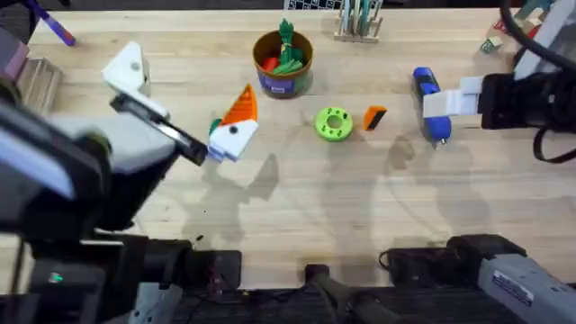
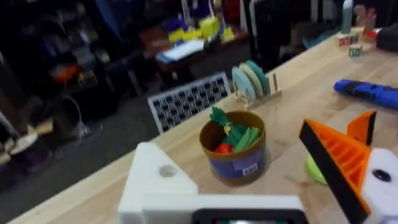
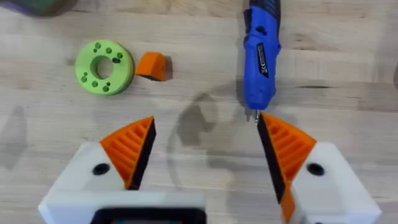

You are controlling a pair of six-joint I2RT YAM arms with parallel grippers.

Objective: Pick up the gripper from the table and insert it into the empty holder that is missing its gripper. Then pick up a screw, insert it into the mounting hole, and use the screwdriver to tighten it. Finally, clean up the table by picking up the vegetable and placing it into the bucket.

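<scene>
Orange wedge-shaped plastic block point(image 3: 153, 65) lies on the wooden table point(image 1: 297, 207) beside the green perforated disc point(image 3: 104, 66). Right gripper point(image 3: 205, 155) hovers spread wide (blue pen-shaped screwdriver point(image 3: 260, 53) at its fingertip). We should shift toward the wedge, centre it, then descend. Left gripper's point(image 1: 180, 99) plain white holder point(image 2: 158, 180) awaits, jaws apart.

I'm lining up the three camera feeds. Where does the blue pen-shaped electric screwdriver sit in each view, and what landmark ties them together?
Overhead: the blue pen-shaped electric screwdriver lies at the table's right, beside the right arm.
Left wrist: it lies at the right edge, beyond the bucket.
Right wrist: it lies at top centre, tip near the right finger.
Shared landmark: the green round disc with holes, beside the small orange wedge in overhead and right wrist; a green sliver in the left wrist view.
</scene>
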